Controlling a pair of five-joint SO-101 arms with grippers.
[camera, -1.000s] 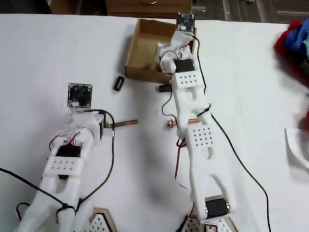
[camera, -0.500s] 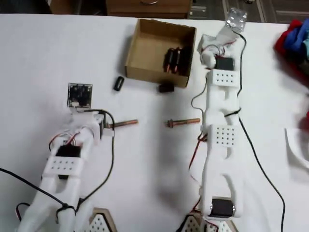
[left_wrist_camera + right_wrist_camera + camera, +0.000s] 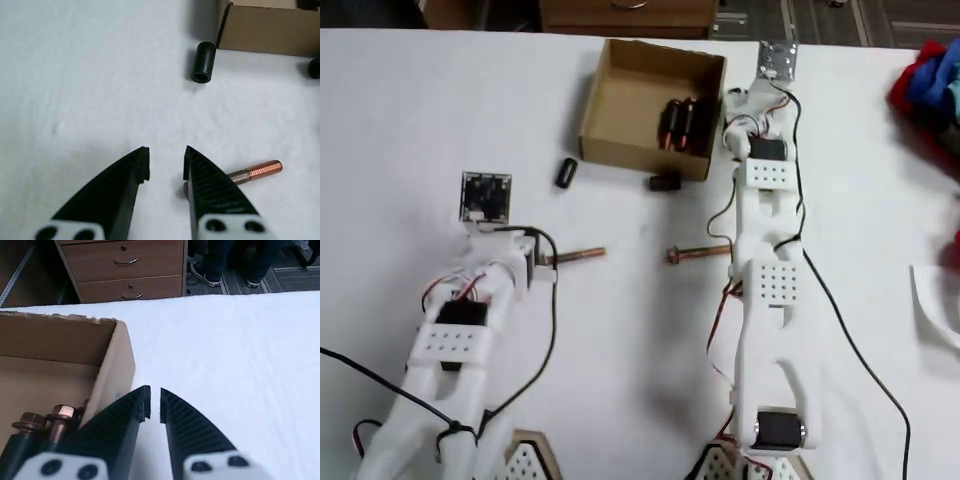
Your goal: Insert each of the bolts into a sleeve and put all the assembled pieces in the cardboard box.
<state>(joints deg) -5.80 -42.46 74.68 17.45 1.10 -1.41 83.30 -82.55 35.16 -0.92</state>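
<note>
The cardboard box [image 3: 620, 100] stands at the back middle with three assembled pieces [image 3: 678, 122] inside, their bolt heads [image 3: 45, 421] toward the box wall [image 3: 114, 365]. My right gripper [image 3: 155, 402] hovers just outside that wall [image 3: 730, 100], shut and holding nothing. One bolt [image 3: 698, 254] lies beside the right arm. A second bolt [image 3: 575, 257] lies against the side of my left gripper [image 3: 166, 162], which is open over bare table. A loose black sleeve [image 3: 566, 172] lies left of the box [image 3: 203, 62]. Another sleeve [image 3: 665, 182] lies in front of the box.
Coloured cloth [image 3: 925, 80] lies at the table's far right, and a white sheet [image 3: 932, 315] sits lower on that edge. A wooden drawer cabinet [image 3: 125, 265] stands beyond the table's back edge. Bare tabletop lies between the arms.
The right arm has come out of the box to its right side, leaving three assembled pieces inside, then shifted slightly back towards the box. The left arm has not moved.
</note>
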